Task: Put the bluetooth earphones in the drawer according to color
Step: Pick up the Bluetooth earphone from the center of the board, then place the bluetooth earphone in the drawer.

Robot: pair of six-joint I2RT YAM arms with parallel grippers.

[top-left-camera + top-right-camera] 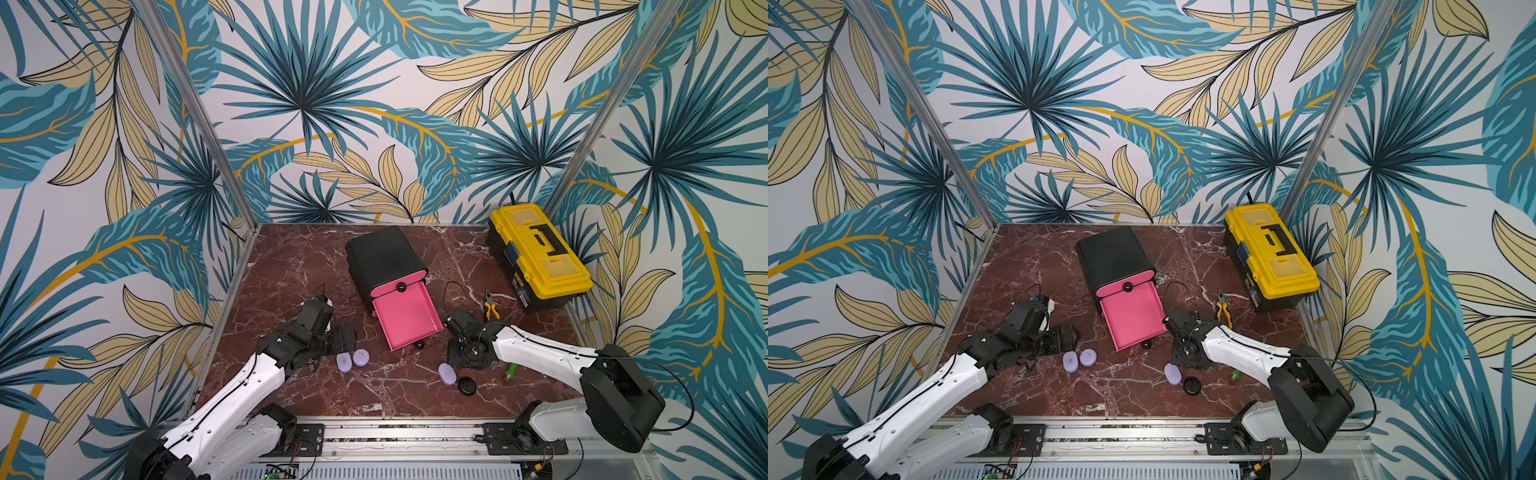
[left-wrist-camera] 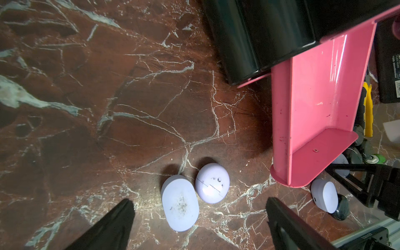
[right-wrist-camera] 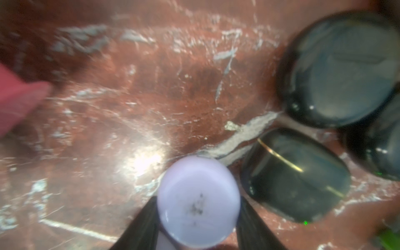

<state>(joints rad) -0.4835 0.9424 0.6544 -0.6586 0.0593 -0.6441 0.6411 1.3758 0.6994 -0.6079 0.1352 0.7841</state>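
Clamped in the right end effector (image 3: 197,207): lilac case (image 3: 198,190); likely light, rigid, slippery; best gripped across its widest middle; nothing in the wide-spread left end effector (image 2: 199,200).

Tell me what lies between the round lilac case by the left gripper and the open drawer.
Nothing: the left wrist view shows bare table between the round lilac case and the drawer's front corner.

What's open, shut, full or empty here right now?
Pulled-out drawer: open, empty.
Top drawer: shut.
Toolbox: lid shut.
Left tool: open, holding nothing.
Right tool: closed on a lilac case.
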